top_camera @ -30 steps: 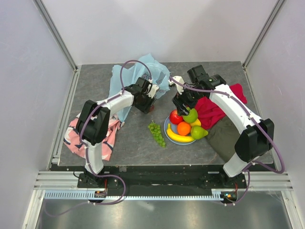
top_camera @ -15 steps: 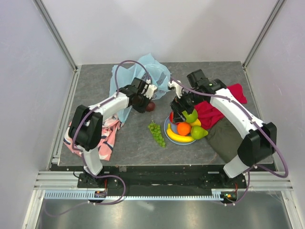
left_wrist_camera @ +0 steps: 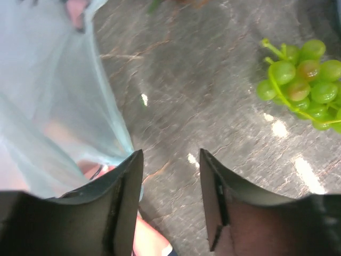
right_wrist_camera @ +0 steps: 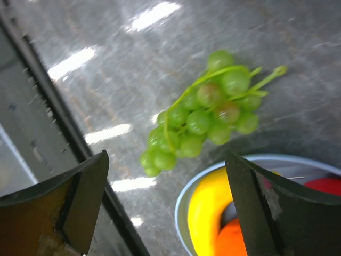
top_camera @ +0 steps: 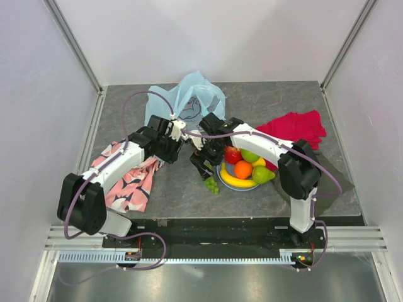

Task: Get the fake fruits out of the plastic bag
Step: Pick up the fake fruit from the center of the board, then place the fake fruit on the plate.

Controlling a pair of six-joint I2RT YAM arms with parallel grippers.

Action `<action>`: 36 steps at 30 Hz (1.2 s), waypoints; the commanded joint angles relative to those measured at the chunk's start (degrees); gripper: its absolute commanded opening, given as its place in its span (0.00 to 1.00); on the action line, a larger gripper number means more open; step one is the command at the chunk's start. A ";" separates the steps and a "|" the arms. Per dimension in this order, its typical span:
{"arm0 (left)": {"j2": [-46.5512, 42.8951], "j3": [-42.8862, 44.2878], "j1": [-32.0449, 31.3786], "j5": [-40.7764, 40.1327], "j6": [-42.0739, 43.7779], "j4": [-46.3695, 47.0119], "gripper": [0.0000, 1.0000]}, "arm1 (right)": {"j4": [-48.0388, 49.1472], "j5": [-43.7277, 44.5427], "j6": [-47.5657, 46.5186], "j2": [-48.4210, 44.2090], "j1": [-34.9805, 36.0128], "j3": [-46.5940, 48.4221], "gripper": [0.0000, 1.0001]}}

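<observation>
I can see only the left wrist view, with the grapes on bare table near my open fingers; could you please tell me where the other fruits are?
Observer: Six sit on the light-blue plate beside the grapes: red apple, orange, banana, green apple, pear, and a yellow fruit like a lemon.
Operator: Thank you. Where is the other gripper?
Observer: The right gripper hangs over the grapes, jaws wide open, holding nothing.
Operator: Is anything else lying near the plate?
Observer: A red cloth lies to the plate's right, further back.
</observation>
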 commanded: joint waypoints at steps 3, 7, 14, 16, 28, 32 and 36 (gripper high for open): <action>-6.10 0.12 2.99 0.55 -2.31 2.24 0.58 | 3.90 13.52 3.03 5.03 5.15 3.93 0.98; -7.24 0.20 5.89 0.81 -6.43 2.42 0.58 | 5.39 18.71 3.73 7.22 7.88 2.43 0.98; -6.80 2.14 8.27 1.78 -8.11 2.85 0.58 | 3.82 23.20 -0.22 7.76 8.24 3.40 0.39; -6.45 2.49 8.36 1.95 -8.29 3.21 0.58 | 1.89 22.68 -1.45 6.62 8.24 4.10 0.32; -4.61 4.69 8.80 3.71 -8.02 3.21 0.58 | -5.76 21.27 -5.50 -15.25 8.32 -2.84 0.00; -3.20 5.74 8.89 4.50 -8.11 3.03 0.58 | -6.65 25.83 -6.46 -17.64 8.15 -4.16 0.00; -1.54 6.97 8.88 5.38 -8.81 2.95 0.58 | -6.56 28.48 -5.32 -17.21 6.22 -3.72 0.00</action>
